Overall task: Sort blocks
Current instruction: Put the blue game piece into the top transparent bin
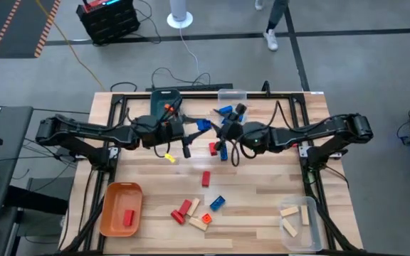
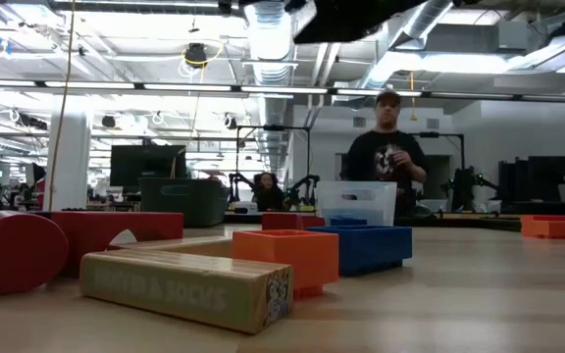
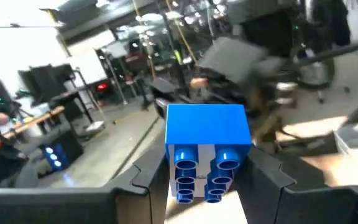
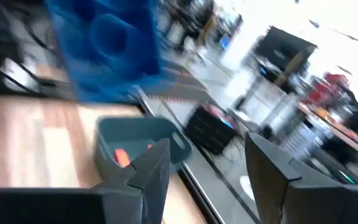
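My left gripper (image 1: pixel 199 129) is over the table's middle, shut on a blue block (image 3: pixel 207 146) held well above the wood. My right gripper (image 1: pixel 220 135) faces it from the right, open, with nothing between its fingers (image 4: pixel 207 149). That blue block (image 4: pixel 104 50) shows blurred, up and to one side of the right fingers. Loose blocks lie flat on the near part of the table: red (image 1: pixel 206 178), blue (image 1: pixel 217 203), red (image 1: pixel 182 211), wood (image 1: pixel 198 223). In the low view, wood (image 2: pixel 189 284), orange (image 2: pixel 287 255) and blue (image 2: pixel 366 245) blocks sit close by. My left gripper pinches the blue block between its two fingers, on two opposite side faces (image 3: pixel 170 158). The fingers reach out about level, from the table's left side. The block is lifted clear of the table, its hollow studded underside (image 3: pixel 201 177) turned back toward the wrist.
A teal bin (image 1: pixel 166 99) and a clear bin (image 1: pixel 231 94) stand at the far edge. An orange bin (image 1: pixel 122 208) with a red block sits near left. A clear bin (image 1: pixel 297 224) with wood blocks sits near right. More blue pieces (image 1: pixel 225 110) lie by the right gripper. A person (image 2: pixel 388 157) stands beyond the table.
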You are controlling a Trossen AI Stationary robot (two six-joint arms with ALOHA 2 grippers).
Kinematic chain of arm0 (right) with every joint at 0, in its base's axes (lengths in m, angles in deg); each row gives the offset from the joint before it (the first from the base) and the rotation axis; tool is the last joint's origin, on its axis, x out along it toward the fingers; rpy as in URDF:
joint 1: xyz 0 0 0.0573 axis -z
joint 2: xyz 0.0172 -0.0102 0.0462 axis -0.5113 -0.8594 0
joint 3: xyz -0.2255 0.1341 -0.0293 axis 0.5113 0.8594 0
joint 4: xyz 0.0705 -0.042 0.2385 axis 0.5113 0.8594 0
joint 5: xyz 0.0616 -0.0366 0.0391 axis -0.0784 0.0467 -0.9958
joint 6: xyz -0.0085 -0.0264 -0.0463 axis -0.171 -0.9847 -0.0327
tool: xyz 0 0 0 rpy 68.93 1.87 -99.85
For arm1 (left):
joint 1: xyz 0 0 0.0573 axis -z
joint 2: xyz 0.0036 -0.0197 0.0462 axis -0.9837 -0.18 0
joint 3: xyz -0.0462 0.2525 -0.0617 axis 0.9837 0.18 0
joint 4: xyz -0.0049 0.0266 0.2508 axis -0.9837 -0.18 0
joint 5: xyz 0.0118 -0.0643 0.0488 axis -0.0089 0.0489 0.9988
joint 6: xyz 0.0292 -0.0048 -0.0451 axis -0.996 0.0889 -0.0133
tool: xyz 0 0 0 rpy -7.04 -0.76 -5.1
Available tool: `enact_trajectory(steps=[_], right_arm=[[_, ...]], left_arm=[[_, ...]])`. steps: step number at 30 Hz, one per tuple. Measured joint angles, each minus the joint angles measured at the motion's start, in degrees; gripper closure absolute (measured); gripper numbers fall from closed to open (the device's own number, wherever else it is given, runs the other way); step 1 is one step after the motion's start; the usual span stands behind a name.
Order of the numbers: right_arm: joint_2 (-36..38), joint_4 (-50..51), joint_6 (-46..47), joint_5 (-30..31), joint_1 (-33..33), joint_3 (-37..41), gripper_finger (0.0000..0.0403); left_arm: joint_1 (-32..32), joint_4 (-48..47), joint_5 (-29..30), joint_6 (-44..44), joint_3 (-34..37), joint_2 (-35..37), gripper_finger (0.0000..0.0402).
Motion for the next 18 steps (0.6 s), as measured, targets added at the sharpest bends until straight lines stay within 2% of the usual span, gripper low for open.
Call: enact_trajectory(steps=[3, 11, 18], right_arm=[[0.0, 3.5, 0.7, 4.4, -1.6, 0.0, 0.0210], [-0.2, 2.2, 0.0, 2.6, -3.5, 0.1, 0.0210], [-0.3, -1.4, 0.0, -6.6, -3.5, 0.2, 0.0210]], left_arm=[[-0.2, -3.2, 1.2, 0.2, 0.0, 0.2, 0.0262], [-0.2, -4.7, 0.6, 0.2, 0.0, -0.4, 0.0262], [-0.2, -4.3, -0.6, -0.1, 0.0, -0.3, 0.0262]])
